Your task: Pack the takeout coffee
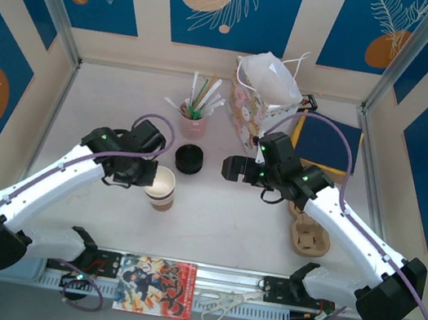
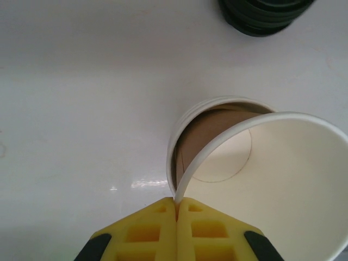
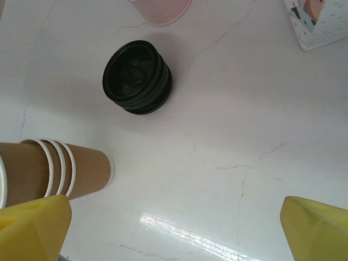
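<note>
The takeout coffee cup point(image 2: 272, 179) is kraft-brown outside and cream inside. It sits tilted, partly nested in the stack of like cups point(image 1: 163, 193) at the table's middle left. My left gripper point(image 2: 177, 204) is shut on the cup's white rim, with the yellow pads pinching the wall. From the right wrist the stack point(image 3: 54, 168) shows its brown side and white rims at the left. My right gripper point(image 1: 229, 167) hovers open beside the black lids point(image 1: 190, 159), nothing between its fingers point(image 3: 38, 220).
The stack of black lids point(image 3: 137, 76) stands just beyond the cups. Behind it is a pink cup of straws point(image 1: 193, 122), with a patterned gift bag point(image 1: 258, 106) to its right. A navy notebook point(image 1: 329, 143) and a cardboard cup carrier point(image 1: 308, 235) lie right. Scissors point(image 1: 226, 301) and a magazine point(image 1: 156, 286) rest on the near edge.
</note>
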